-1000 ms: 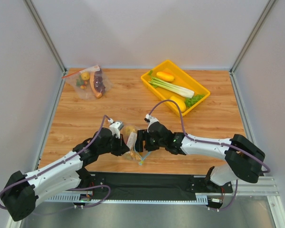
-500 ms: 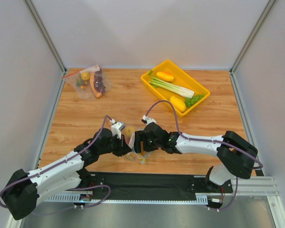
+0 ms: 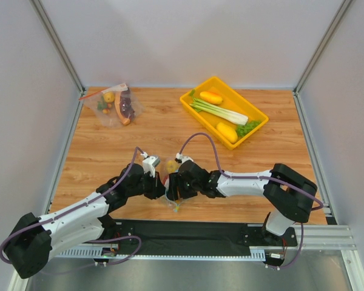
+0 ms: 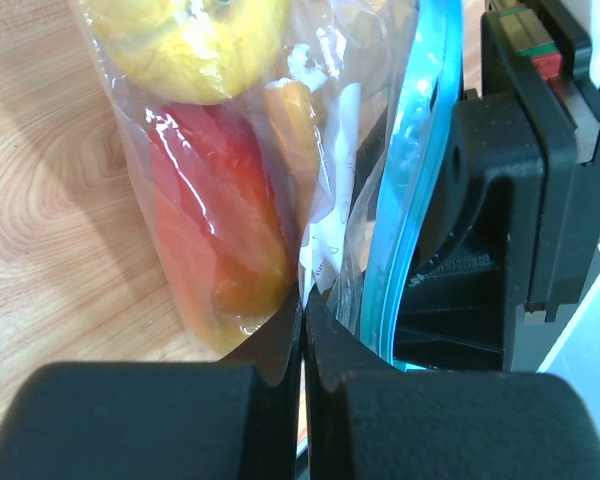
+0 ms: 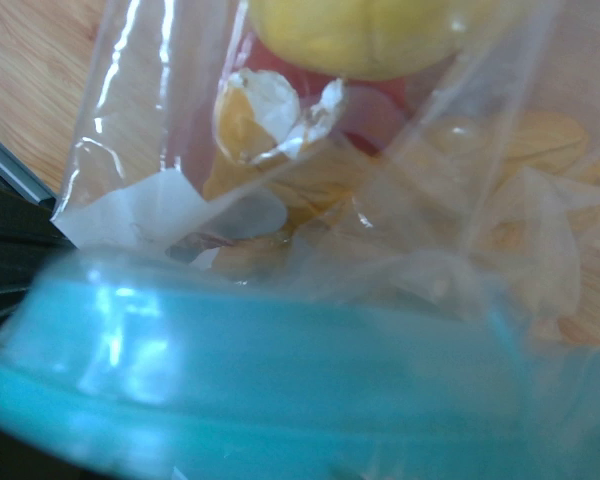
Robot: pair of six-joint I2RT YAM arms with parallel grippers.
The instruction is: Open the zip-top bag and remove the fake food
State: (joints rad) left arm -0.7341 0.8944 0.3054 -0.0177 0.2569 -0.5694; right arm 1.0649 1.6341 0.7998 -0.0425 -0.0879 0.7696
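Crinkly clear bag [image 4: 332, 120] pinched flat by closed left tool [image 4: 302, 335]; right tool [image 3: 174, 187] against glossy blue strip [image 5: 230, 390], grip indeterminable.

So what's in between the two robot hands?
The zip-top bag, fake food inside, sits between left gripper and right gripper; the top view shows it.

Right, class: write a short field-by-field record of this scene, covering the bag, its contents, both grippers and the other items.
bag: zip-top bag, clear with blue strip, between the two grippers
contents: fake food inside it; yellow, red-orange and orange pieces show
left: left gripper shut on the bag's clear film
right: right gripper beside the blue strip; grip unclear
far left: second bag, red-orange strip, holding toys
far right: yellow tray holding a leek and other produce
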